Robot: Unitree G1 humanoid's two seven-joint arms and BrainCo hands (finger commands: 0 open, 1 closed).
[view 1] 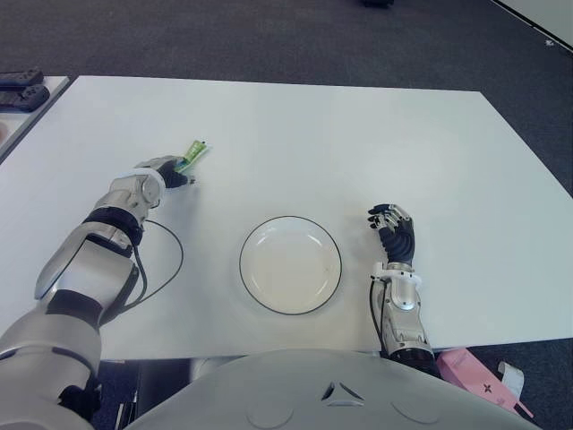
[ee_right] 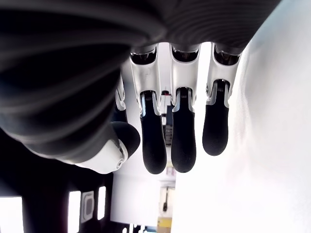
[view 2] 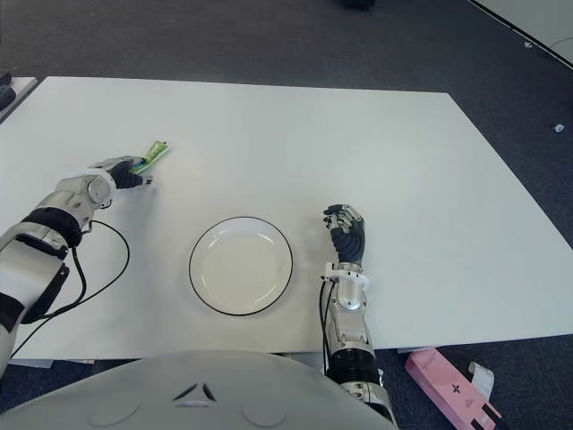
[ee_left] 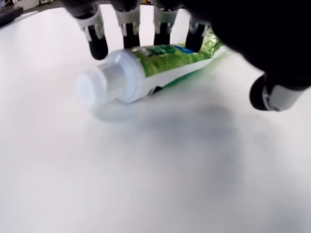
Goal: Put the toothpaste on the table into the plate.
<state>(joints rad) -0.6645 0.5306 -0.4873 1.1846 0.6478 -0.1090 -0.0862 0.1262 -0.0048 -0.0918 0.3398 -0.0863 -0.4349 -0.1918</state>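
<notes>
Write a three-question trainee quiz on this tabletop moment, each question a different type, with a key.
1. True or false: the toothpaste already lies in the plate.
2. Multiple choice: which hand is at the tube? A) left hand B) right hand C) neither
3. Fill in: the right hand shows beside the plate on its ____ side, holding nothing.

Key
1. False: the tube lies on the table, left of and beyond the plate.
2. A: its fingers arch over the tube, not closed around it.
3. right

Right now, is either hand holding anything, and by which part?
Nothing is gripped yet: left hand arches over the toothpaste, fingers around its body; right hand is empty.
</notes>
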